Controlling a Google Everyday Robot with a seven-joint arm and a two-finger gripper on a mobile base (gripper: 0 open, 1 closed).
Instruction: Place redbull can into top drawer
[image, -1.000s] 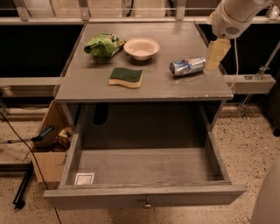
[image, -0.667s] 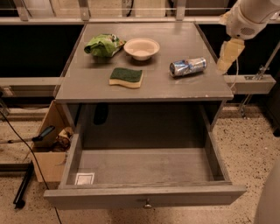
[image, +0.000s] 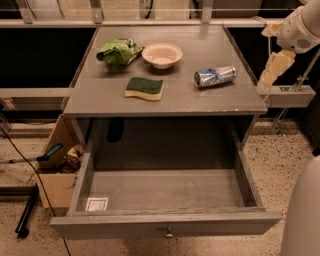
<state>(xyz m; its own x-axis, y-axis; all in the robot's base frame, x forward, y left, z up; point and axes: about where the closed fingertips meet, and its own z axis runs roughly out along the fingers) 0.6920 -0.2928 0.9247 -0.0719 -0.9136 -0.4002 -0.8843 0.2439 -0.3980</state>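
Observation:
The redbull can (image: 215, 76) lies on its side on the right part of the grey table top (image: 210, 102), silver and blue. The top drawer (image: 165, 190) is pulled wide open below the table top, with a small round knob (image: 169, 233) on its front and a white sticker (image: 96, 204) on its floor at the front left. A black object lies in it at the back left. My gripper (image: 274, 67) hangs at the right, beyond the table's right edge and to the right of the can, apart from it.
A green snack bag (image: 118, 51), a white bowl (image: 162, 54) and a green sponge (image: 144, 88) lie on the table top. A brown cardboard box (image: 57, 172) with tools stands on the floor at the left. A black cable (image: 20, 150) runs along the floor.
My gripper has moved to the right, from just beside the can over the table's right edge to a place off the table. The can has not moved.

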